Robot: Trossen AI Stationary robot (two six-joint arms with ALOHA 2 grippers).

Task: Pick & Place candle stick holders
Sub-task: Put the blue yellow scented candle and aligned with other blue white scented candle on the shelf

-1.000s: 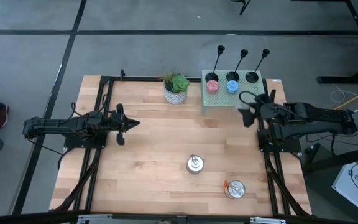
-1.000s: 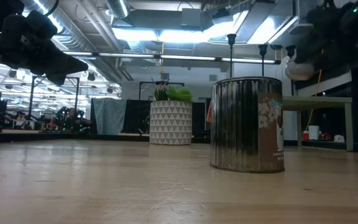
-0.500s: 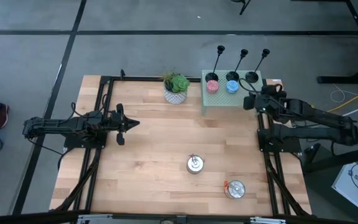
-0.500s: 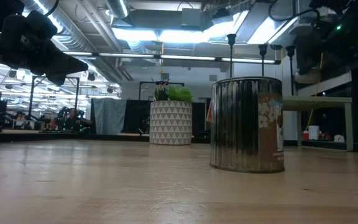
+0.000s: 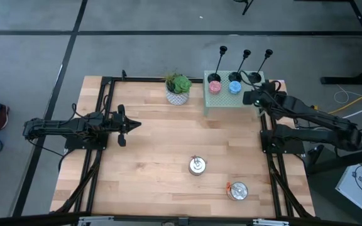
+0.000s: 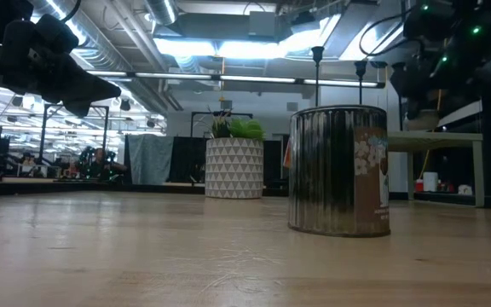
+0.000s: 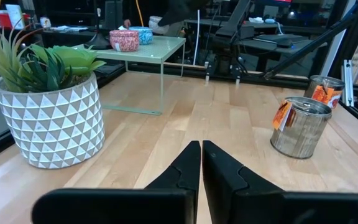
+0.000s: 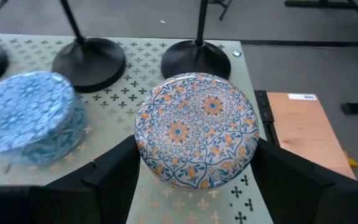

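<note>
Three black candle stick holders [image 5: 235,76] stand by their round bases in a row on a pale green stand [image 5: 224,102] at the table's far right, stems upright; three bases [image 8: 89,61] [image 8: 194,59] show in the right wrist view. In front of them sit a pink candle and a blue candle. My right gripper [image 8: 194,154] is tipped down over the stand, its fingers closed on a patterned round candle. My left gripper [image 5: 134,125] waits shut at the table's left.
A potted plant [image 5: 178,88] in a white patterned pot stands left of the stand. Two silver tins [image 5: 197,165] [image 5: 237,190] sit on the near half of the wooden table. Bare wood lies between the arms.
My right gripper has swung from the table's right side toward the far edge, onto the green stand, turning and tipping downward with the patterned candle held in its fingers. Nothing on the stand has moved.
</note>
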